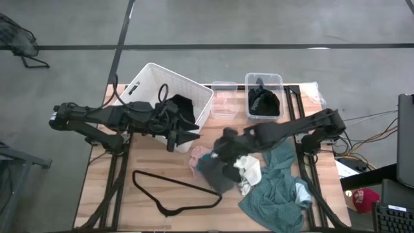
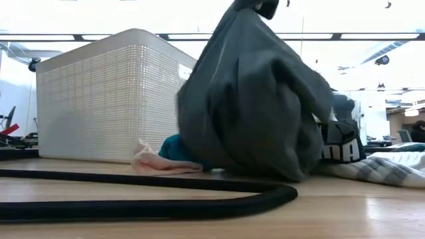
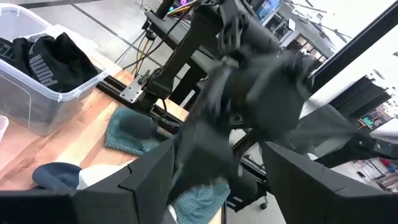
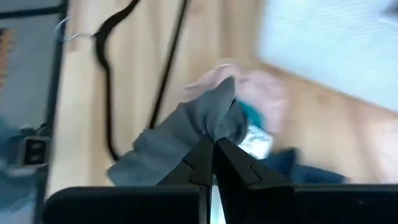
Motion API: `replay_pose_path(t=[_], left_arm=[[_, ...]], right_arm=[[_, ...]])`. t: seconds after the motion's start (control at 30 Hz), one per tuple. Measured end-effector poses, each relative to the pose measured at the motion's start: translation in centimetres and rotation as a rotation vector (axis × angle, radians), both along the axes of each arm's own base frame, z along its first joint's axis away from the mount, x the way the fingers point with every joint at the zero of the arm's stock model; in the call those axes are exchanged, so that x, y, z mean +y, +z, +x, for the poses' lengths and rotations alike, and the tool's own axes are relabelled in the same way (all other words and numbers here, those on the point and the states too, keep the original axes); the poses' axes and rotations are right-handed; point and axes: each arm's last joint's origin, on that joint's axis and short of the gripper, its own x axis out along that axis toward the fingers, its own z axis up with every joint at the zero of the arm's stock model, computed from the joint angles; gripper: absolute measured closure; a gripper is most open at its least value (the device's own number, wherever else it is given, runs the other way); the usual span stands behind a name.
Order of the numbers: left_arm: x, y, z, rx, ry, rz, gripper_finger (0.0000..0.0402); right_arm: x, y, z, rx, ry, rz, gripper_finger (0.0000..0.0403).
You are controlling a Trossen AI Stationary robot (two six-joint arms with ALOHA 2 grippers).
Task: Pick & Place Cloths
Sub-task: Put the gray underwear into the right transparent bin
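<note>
In right tool [image 4: 213, 144]: one grey cloth [image 4: 168, 140]

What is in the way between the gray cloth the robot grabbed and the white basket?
Only the left gripper, waiting open beside the white basket. The right gripper is shut on the gray cloth, lifting it over the pink cloth.

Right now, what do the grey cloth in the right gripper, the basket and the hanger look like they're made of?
Grey cloth: soft matte fabric, probably a knit; it hangs in loose folds from the shut right gripper.
Basket: white rigid plastic, judging by its fine perforated grid walls and smooth rim.
Hanger: thin black outline holding its shape; the low view shows a matte surface, maybe coated wire, though I can't confirm that.
</note>
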Motion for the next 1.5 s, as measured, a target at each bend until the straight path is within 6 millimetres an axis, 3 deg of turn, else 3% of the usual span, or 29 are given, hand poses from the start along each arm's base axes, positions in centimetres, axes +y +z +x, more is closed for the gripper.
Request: replay_pose_path(t=[0.17, 0.4, 0.67, 0.87, 1.17, 1.5], left_arm=[[0.0, 0.1, -0.1, -0.006, 0.000, -0.003, 0.0152], [0.0, 0.2, -0.1, -0.016, 0.001, -0.005, 0.0151], [0.1, 0.3, -0.1, -0.023, 0.013, 0.000, 0.0151], [0.1, 0.3, -0.1, -0.022, 0.027, 0.003, 0.0151], [0.1, 0.3, -0.1, -0.023, 0.027, 0.007, 0.0151], [0.1, 0.3, -0.1, -0.022, 0.027, 0.007, 0.0152]], right_arm=[[-2.0, 4.0, -2.9, -0.116, -0.127, -0.021, 0.0394], [-5.1, 10.0, -7.3, -0.413, -0.314, -0.008, 0.0394], [-7.7, 15.2, -13.1, -0.723, -0.565, -0.082, 0.0394], [-9.3, 17.3, -16.5, -0.860, -0.729, -0.155, 0.0394], [-11.2, 20.3, -19.6, -1.056, -0.789, -0.335, 0.0394], [-13.4, 20.9, -21.9, -1.035, -0.936, -0.522, 0.0394]])
